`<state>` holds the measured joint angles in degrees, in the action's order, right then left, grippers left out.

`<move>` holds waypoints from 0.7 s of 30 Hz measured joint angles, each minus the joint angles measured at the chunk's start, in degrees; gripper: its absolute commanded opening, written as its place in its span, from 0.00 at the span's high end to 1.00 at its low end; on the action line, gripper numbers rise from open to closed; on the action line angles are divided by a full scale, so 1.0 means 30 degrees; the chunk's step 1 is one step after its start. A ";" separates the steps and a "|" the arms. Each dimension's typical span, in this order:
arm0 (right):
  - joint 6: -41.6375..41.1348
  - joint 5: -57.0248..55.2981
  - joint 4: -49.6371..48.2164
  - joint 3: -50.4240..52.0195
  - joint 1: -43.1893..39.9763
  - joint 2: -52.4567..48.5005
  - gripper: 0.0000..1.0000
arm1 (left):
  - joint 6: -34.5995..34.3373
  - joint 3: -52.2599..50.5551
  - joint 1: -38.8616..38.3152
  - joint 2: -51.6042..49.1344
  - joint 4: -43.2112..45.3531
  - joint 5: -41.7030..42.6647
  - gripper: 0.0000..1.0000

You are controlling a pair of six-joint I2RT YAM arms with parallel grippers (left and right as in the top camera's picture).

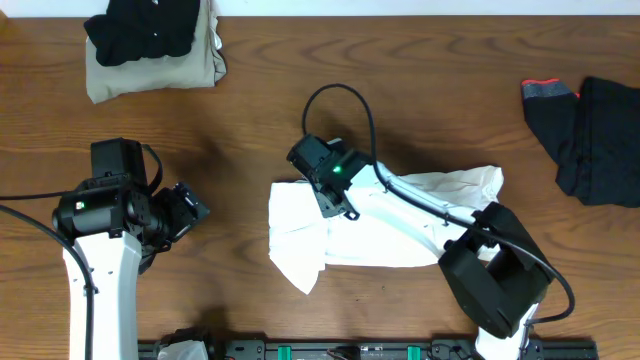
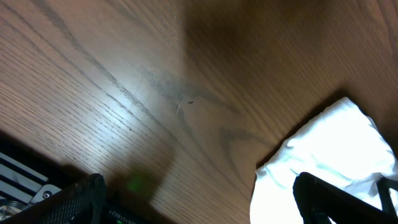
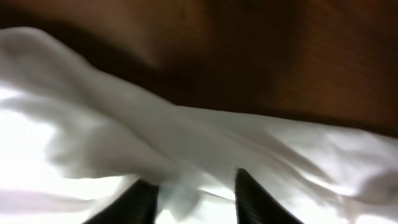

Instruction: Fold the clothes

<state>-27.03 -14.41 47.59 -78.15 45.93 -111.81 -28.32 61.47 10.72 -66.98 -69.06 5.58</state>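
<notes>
Shirt-folding is under way at a wooden desk. The white shirt lies rumpled at the centre of the overhead view, its body bunched toward 3 o'clock and a loose corner trailing toward 7 o'clock. The right arm reaches across the cloth from 5 o'clock, carrying the right pincer over the shirt's 9 o'clock side. The wrist view shows its fingers apart just above white folds with nothing visibly clamped between them, a stance that suggests either a release or a fresh bite at the fabric. The left pincer hangs over bare wood at 9 o'clock, spread wide and empty, short of the shirt's edge and apparently placed to take that side. A khaki garment with a black garment on top sits stacked at 11 o'clock, seemingly the finished pile, kept off the working area. A second black garment lies unfolded at 3 o'clock, likely awaiting its turn.
</notes>
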 measured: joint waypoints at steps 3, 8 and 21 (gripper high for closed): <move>0.0000 -0.0211 0.1064 -0.0291 -0.0036 0.0000 0.41 | 0.0007 0.0000 0.0000 0.0000 0.0000 0.0000 0.02; -0.0204 0.0590 0.3832 -0.2004 0.0015 0.0175 0.41 | 0.0000 -0.0007 0.0000 0.0000 0.0007 -0.0044 0.02; 0.2827 0.7249 0.5479 -0.2251 0.3417 0.2237 0.25 | -0.0138 -0.0007 0.0000 0.0000 0.0240 -0.0670 0.02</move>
<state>-18.55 7.33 64.03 -84.90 56.18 -105.10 -28.73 61.45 10.72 -66.98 -68.34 3.57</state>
